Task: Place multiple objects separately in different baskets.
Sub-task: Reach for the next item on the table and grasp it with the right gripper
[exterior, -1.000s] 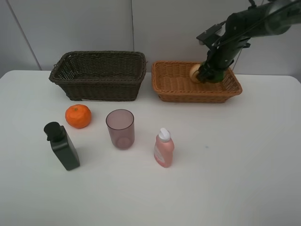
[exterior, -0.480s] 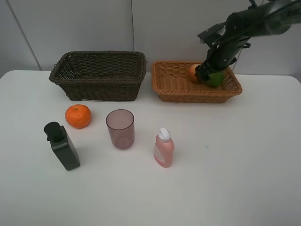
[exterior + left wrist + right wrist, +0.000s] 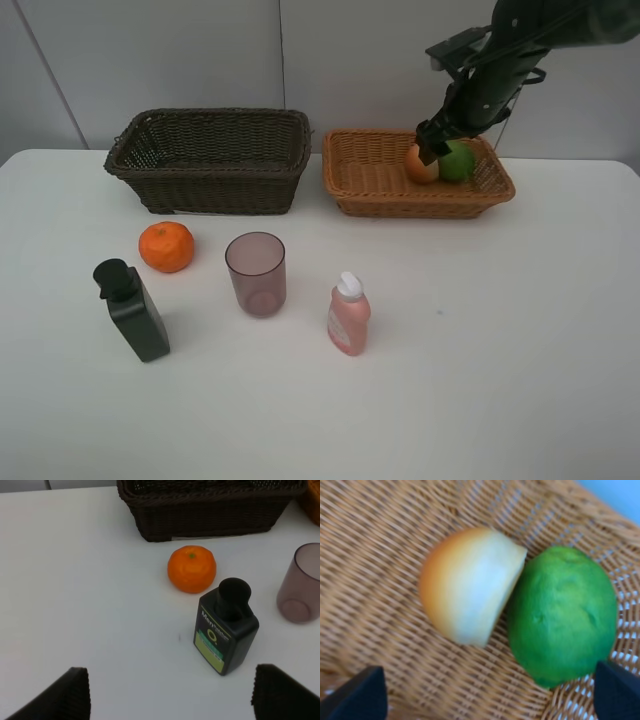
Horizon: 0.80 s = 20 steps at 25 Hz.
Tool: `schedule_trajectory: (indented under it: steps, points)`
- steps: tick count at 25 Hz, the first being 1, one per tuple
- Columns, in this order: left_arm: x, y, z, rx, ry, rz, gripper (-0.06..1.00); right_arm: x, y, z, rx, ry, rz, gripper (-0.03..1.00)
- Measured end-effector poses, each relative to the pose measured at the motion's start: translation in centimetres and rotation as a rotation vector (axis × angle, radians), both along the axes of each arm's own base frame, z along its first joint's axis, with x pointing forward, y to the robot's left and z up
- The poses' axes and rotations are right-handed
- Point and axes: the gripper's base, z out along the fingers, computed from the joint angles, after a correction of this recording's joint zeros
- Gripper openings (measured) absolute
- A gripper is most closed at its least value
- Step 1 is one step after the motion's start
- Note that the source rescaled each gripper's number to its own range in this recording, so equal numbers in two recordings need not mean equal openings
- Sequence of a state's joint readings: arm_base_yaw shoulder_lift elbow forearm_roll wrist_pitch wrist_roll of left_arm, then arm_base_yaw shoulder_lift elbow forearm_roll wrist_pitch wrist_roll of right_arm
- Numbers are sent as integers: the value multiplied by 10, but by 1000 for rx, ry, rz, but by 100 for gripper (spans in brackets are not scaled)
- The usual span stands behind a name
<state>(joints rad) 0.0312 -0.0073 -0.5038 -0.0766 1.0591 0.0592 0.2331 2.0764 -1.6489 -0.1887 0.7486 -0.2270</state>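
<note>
- Peach [image 3: 470, 585] and green fruit [image 3: 562, 615] are both lying in the tan basket [image 3: 380, 185], pressed right up against each other at its far right end.
- Up close the peach is orange on one side and fades to pale creamy yellow, with a sharp edge where it faces the green fruit. The green fruit is bright green, oval and a bit dimpled.
- Right end effector [image 3: 485, 695] hangs just over those two, fingers spread wide with nothing between them.
- Left end effector [image 3: 172, 695] is also spread wide and holds nothing, sitting over bare desk [image 3: 500, 350] near the black bottle [image 3: 226, 627].
- The black bottle stands upright, with a chunky black pump top and a green label and white lettering.
- Mandarin [image 3: 192, 569] is just beyond it, glossy orange with a little green stem dot, in front of the dark basket [image 3: 210, 160].
- The dark basket is the deeper one, and I can't see anything in it. It's side by side with the tan one at the back of the desk, with a small gap between them.
- Cup [image 3: 256, 273] is see-through mauve and upright, right of the mandarin.
- Pink bottle [image 3: 348, 315] has a white cap, is upright, and sits right of the cup, a bit nearer the front.
</note>
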Motion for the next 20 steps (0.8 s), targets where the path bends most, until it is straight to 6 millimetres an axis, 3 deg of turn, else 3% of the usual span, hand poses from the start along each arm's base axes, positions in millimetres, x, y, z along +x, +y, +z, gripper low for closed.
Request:
schedule_trajectory:
  steps: [4,14,20]
  points:
    - [0,0,0,0,0,0,85,-13,4,20,-6,27,1,90]
    - [0,0,0,0,0,0,85,-44,34,38,-55,147,53,90]
    - [0,0,0,0,0,0,85,-66,49,52,-52,217,-1,90]
